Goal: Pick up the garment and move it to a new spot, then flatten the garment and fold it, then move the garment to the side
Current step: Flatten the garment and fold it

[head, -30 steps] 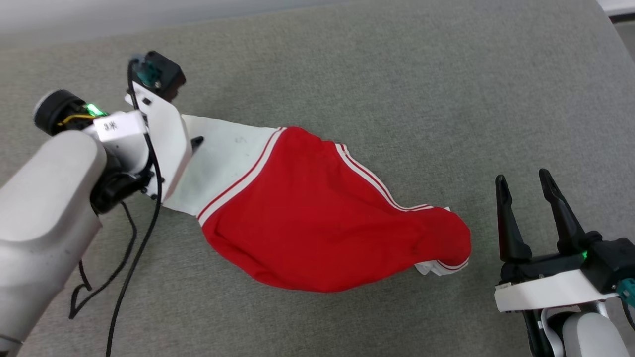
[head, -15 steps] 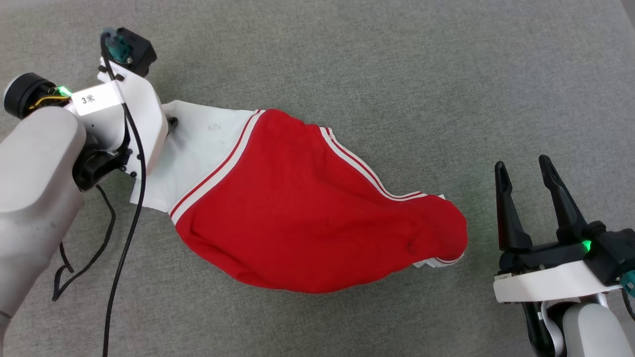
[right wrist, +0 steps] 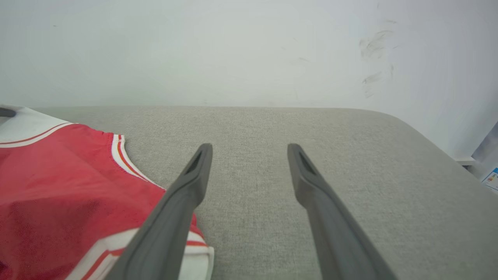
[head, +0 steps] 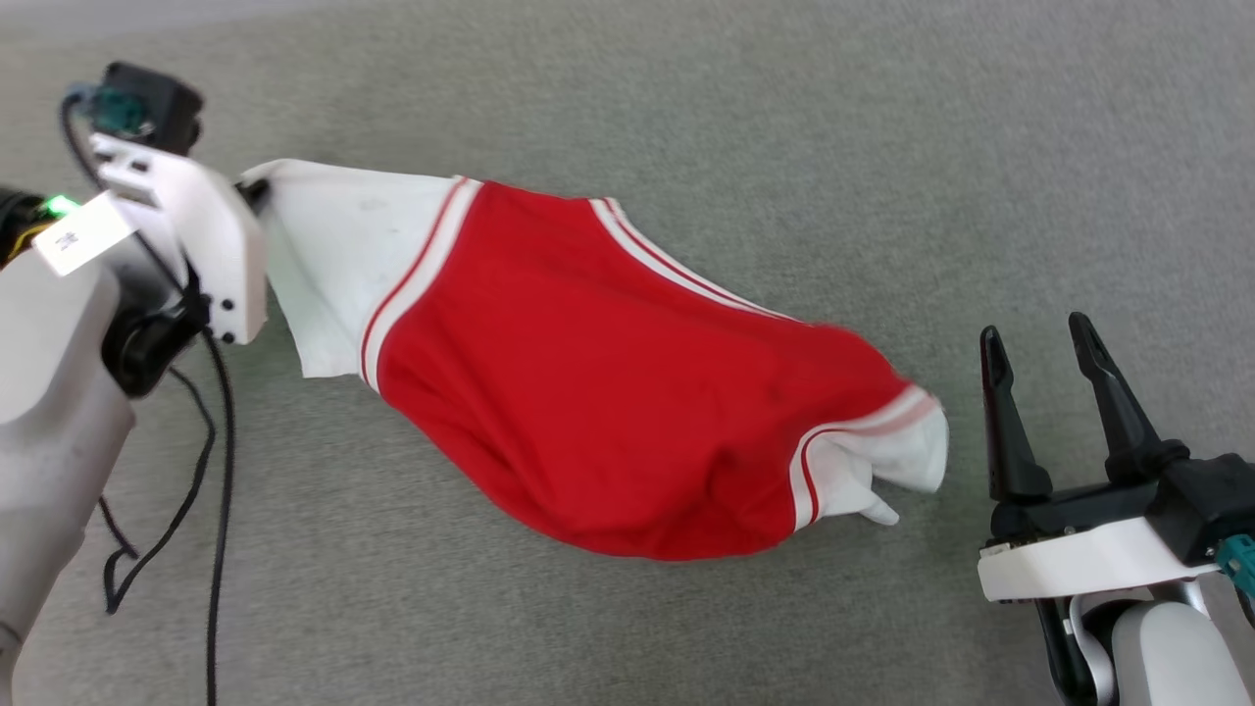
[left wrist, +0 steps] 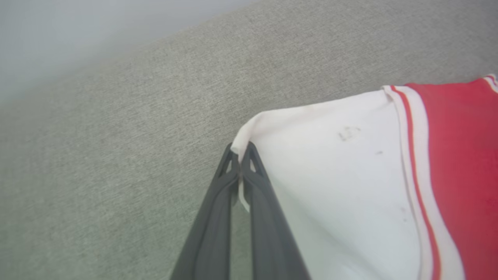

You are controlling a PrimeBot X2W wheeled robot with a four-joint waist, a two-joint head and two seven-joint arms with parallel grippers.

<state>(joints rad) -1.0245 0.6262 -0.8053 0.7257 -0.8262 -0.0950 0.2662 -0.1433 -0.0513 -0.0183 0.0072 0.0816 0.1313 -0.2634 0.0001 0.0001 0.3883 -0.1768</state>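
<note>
The left claw [head: 257,191] is closed tight on a corner of the jersey shirt's [head: 608,373] white sleeve. In the left wrist view its 2 dark fingers [left wrist: 256,182] meet at the tips with a fold of white cloth [left wrist: 350,175] pinched between them. From that corner the shirt stretches slantwise across the grey fabric-covered desk [head: 784,147]. First comes the white sleeve, then red-and-white striped trim, then the red body sagging toward the right. Its far end, a second white sleeve with striped trim, looks blurred and lies just beside the right claw [head: 1034,331]. That claw holds nothing, and its 2 fingers stand wide apart over bare desk [right wrist: 350,136]. In the right wrist view the shirt [right wrist: 58,186] lies at the lower left, partly hidden by one finger [right wrist: 175,217]. I cannot tell whether they touch. A black cable [head: 211,471] hangs from the left arm.
</note>
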